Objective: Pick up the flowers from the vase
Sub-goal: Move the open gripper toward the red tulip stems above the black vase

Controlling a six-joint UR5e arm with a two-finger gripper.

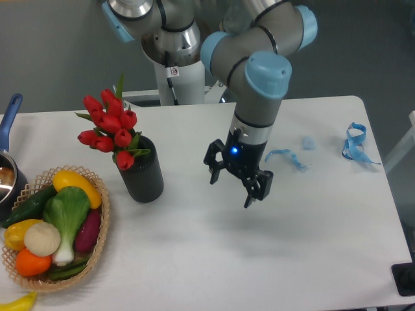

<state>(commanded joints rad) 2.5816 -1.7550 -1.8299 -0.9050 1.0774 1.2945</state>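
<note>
The flowers (pixel 109 131), a bunch of red tulip buds with green leaves, stand in the vase (pixel 142 171), a matte black cylinder at the left middle of the white table. My gripper (pixel 231 192) hangs over the table to the right of the vase, well apart from it. Its two black fingers are spread and hold nothing. The stems are hidden inside the vase.
A wicker basket (pixel 99 241) of vegetables lies at the front left, close to the vase. A blue-handled metal pot (pixel 8 170) shows at the left edge. Blue ribbon scraps (pixel 354 144) lie at the right. The arm's base (pixel 176 58) stands behind the table.
</note>
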